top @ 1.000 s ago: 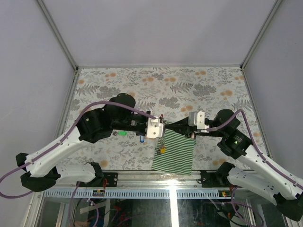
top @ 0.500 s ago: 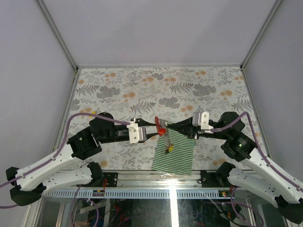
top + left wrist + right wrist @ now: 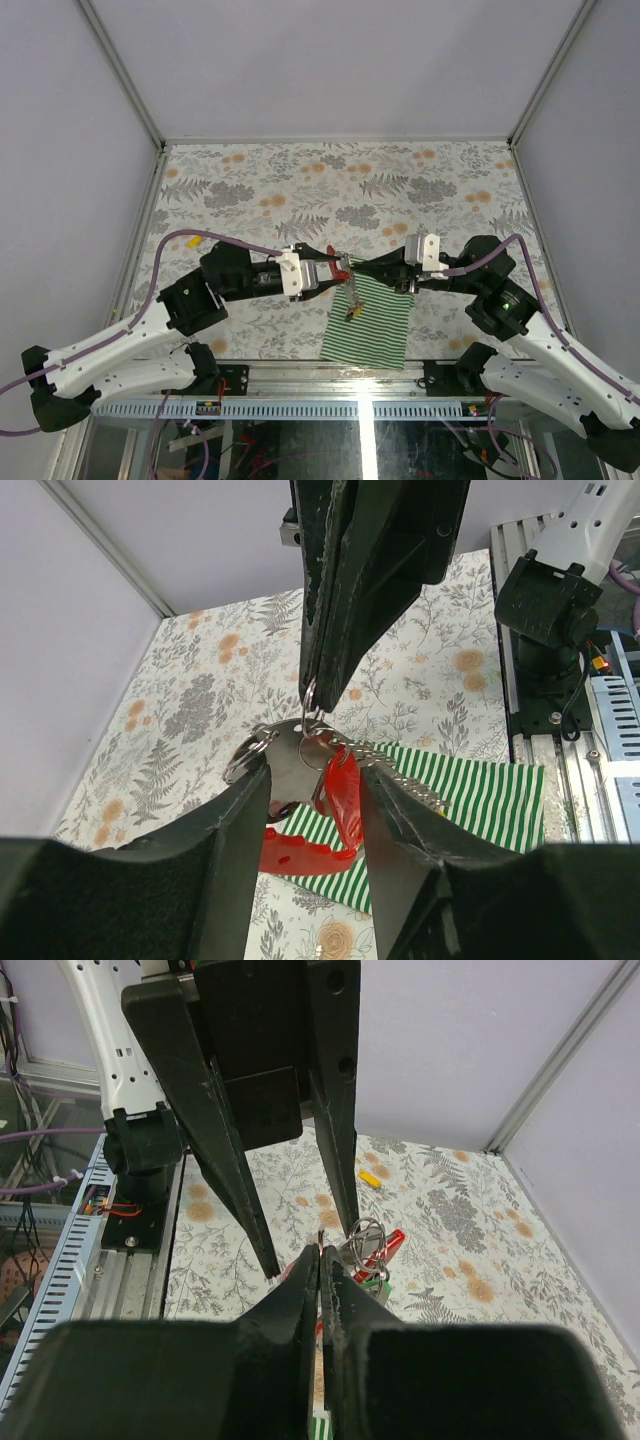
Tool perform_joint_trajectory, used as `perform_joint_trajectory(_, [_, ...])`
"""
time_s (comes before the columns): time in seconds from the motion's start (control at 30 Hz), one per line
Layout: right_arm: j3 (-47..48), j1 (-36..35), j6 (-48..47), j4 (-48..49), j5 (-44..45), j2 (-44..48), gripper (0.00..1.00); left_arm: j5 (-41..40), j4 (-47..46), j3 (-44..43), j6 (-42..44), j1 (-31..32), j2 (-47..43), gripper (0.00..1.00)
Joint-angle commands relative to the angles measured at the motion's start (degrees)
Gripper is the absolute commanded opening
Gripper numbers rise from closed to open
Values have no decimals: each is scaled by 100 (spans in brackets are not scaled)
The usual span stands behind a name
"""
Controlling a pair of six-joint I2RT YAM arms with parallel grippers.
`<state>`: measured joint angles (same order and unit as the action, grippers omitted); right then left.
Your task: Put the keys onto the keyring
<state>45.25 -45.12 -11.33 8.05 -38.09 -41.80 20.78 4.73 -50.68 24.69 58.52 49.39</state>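
Observation:
The keyring hangs in the air between both grippers, and its red clip [image 3: 345, 792] and metal rings [image 3: 368, 1240] are in view. My right gripper [image 3: 320, 1252] is shut on a thin ring at the top of it. My left gripper [image 3: 312, 772] stands open, a finger on each side of the red clip. From above, the two grippers meet tip to tip, left gripper [image 3: 337, 271] and right gripper [image 3: 358, 268]. The grey chain [image 3: 400, 770] hangs down to a yellow-tagged key [image 3: 353, 313]. A green tag [image 3: 377, 1280] shows under the rings. A loose yellow key [image 3: 370, 1177] lies on the table.
A green-and-white striped cloth [image 3: 372, 322] lies on the flowered table [image 3: 400, 190] under the hanging chain, near the front edge. Grey walls close the table on three sides. The metal rail [image 3: 330, 375] and arm bases run along the front.
My left gripper opened and let go, drew back to the left, then came in again around the red clip. The right gripper stayed shut on the ring and barely moved.

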Motion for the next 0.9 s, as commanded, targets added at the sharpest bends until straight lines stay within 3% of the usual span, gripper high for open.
perform_joint_trajectory(0.0, [352,-19,74,530,96,35,0,136,-578,110,-226,22,8,42])
perform_joint_trajectory(0.3, [326,-23,88,625,117,58,0,-77,-868,445,-589,27,-151,41])
perform_joint_trajectory(0.73, [260,-22,87,689,135,51,0,136,-1490,605,-998,22,-38,30])
perform_joint_trajectory(0.87, [234,-23,86,697,143,66,0,161,-1542,558,-1067,27,25,21])
